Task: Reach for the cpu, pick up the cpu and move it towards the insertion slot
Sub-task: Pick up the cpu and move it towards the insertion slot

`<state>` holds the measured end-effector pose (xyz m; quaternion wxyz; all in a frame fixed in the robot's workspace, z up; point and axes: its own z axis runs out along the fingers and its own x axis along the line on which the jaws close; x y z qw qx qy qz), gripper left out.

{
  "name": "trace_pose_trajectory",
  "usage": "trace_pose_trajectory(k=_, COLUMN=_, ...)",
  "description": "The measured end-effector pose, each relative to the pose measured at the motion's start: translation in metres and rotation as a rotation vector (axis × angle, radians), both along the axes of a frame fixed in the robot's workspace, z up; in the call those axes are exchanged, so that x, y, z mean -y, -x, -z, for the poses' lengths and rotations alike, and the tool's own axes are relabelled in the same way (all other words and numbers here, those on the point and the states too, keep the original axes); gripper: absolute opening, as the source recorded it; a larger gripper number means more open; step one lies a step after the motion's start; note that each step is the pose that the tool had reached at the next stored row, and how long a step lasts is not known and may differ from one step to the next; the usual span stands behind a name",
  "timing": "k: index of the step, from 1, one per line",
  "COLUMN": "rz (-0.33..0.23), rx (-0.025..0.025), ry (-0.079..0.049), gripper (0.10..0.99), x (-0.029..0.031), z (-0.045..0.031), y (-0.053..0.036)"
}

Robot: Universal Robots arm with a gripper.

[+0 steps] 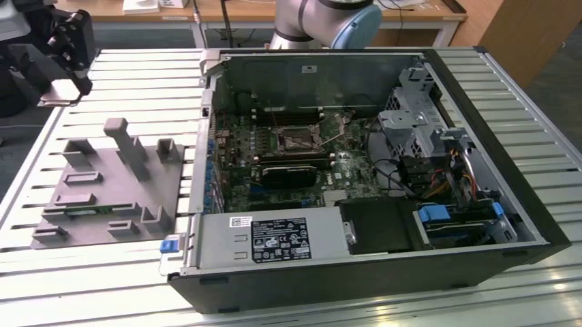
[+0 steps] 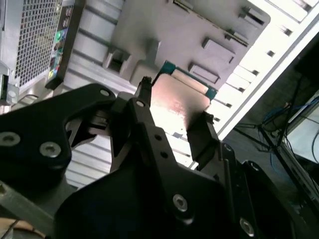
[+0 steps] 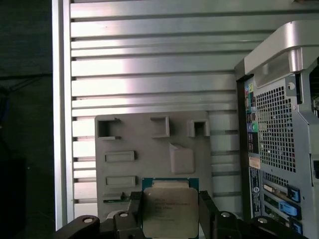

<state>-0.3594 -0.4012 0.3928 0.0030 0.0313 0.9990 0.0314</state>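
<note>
In the exterior view the gripper (image 1: 62, 92) hangs over the slatted bench (image 1: 136, 82) at the exterior view's left, beyond a grey fixture (image 1: 100, 184) of small holders. A pale flat piece sits at its tip, which looks to be the cpu (image 1: 60, 94). The insertion slot (image 1: 296, 141), a square metal-framed socket, lies on the motherboard (image 1: 345, 170) inside the open computer case (image 1: 364, 272), well apart from the gripper.

In the second wrist view the fingers (image 2: 199, 137) stand wide apart, clamped on two opposite edges of the cpu (image 2: 182, 102). Its shiny metal face catches the light and a green rim shows along one side. The grey fixture (image 2: 164, 30) lies beyond it.

In the first wrist view the cpu (image 3: 169, 209) sits square between the fingers (image 3: 135, 211), above the grey fixture (image 3: 144, 144), with the case's rear panel (image 3: 279, 114) off to one side.

The chip probably handles as light, thin and stiff, so weight is no worry. Its smooth lid likely offers little friction, and the contact side (hidden here) is likely delicate. An edge-to-edge hold on the rim, as shown, seems the right place, firm enough not to slip yet not so hard as to stress the thin board
</note>
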Motion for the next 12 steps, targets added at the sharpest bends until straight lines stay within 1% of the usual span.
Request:
trace_pose_trajectory(k=3, rz=0.0, rx=0.0004, ry=0.0, gripper=0.537, x=0.0, z=0.0005, y=-0.008)
trace_pose_trajectory(k=12, rz=0.0, rx=0.0014, ry=0.0, gripper=0.537, x=0.0, z=0.001, y=-0.0392)
